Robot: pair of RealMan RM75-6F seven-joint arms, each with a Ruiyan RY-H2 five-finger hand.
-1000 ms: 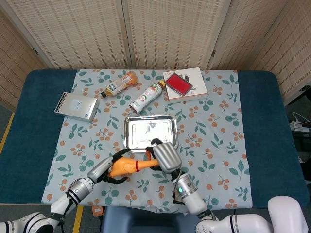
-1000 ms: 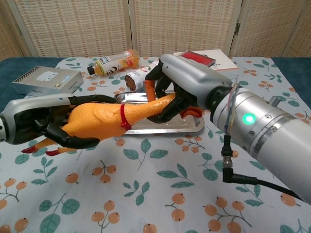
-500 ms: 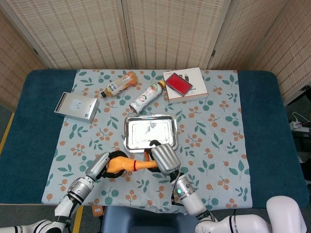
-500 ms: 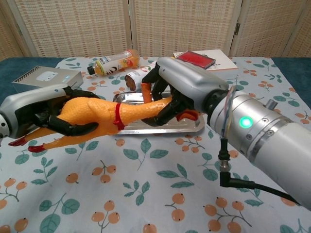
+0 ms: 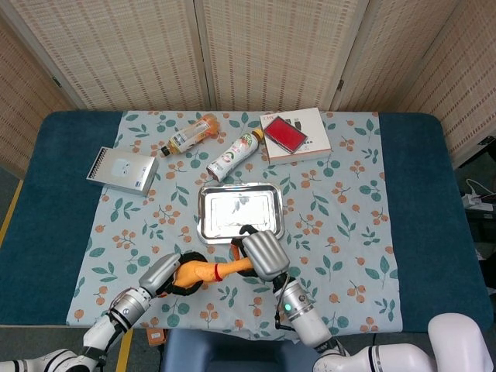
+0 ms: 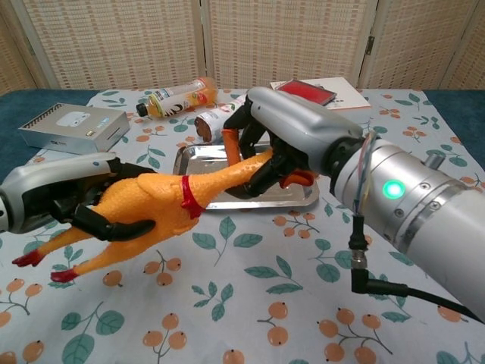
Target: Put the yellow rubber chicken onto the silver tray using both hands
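Leaf-print tablecloth (image 6: 250, 288): rubber chicken (image 6: 163, 201) held off the cloth just short of the tray (image 6: 189, 156), left hand (image 6: 57, 199) gripping its body, right hand (image 6: 284, 140) gripping its neck.

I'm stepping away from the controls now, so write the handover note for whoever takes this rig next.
Left hand: grips the body of the yellow rubber chicken, fingers wrapped around it.
Right hand: holds the chicken's neck and head end, near the front edge of the silver tray.
Chicken: carried between both hands above the floral cloth, its legs hanging toward the left. In the head view most of it lies short of the tray.
Done: two-handed pickup.
Left: release the left hand, carry it forward over the tray with the right hand alone, set it down, release.
Nearby: two bottles lying beyond the tray.
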